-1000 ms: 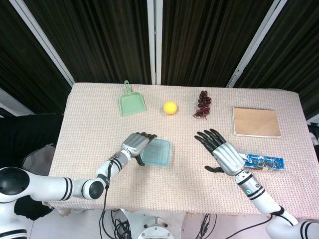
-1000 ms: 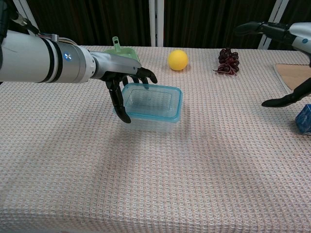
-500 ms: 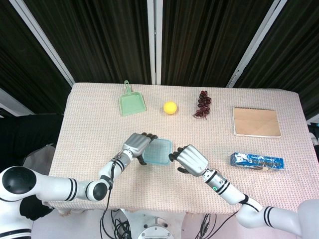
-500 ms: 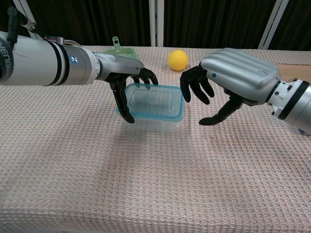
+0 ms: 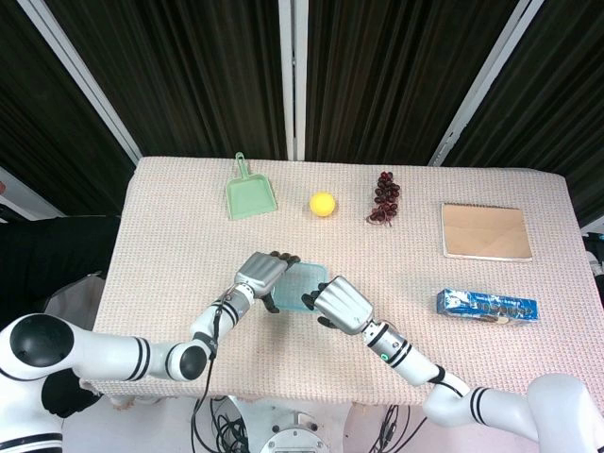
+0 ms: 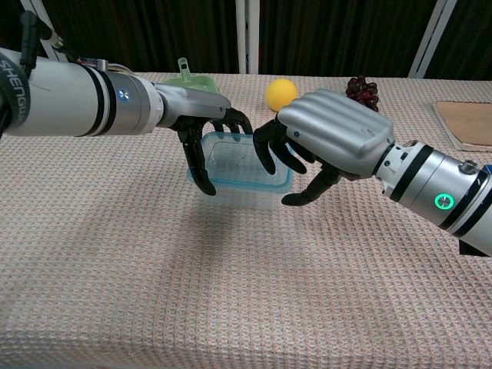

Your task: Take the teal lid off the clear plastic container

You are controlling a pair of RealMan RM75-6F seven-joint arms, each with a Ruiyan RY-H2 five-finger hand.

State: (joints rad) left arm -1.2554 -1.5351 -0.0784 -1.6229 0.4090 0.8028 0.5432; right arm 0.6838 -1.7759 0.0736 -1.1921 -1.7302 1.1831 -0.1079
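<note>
The clear plastic container (image 5: pixel 298 288) (image 6: pixel 240 171) stands near the table's front middle, its teal lid (image 6: pixel 234 181) on top. My left hand (image 5: pixel 261 276) (image 6: pixel 198 131) holds the container's left end, with its fingers on the far rim and its thumb down the near corner. My right hand (image 5: pixel 337 305) (image 6: pixel 329 138) hangs over the right end of the lid. Its fingers curl down over the lid's right edge and its thumb reaches toward the near right corner. Whether it touches the lid I cannot tell.
Along the back of the cloth-covered table (image 5: pixel 170 245) lie a green dustpan (image 5: pixel 249 196) (image 6: pixel 191 81), a yellow ball (image 5: pixel 323 203) (image 6: pixel 281 94) and dark grapes (image 5: pixel 383 198) (image 6: pixel 360 88). A brown board (image 5: pixel 485 231) (image 6: pixel 469 123) and a blue packet (image 5: pixel 487 307) lie at the right.
My right hand has swung in from the right, turned palm down, and come over the lid's right end. The left hand has stayed on the container's left end.
</note>
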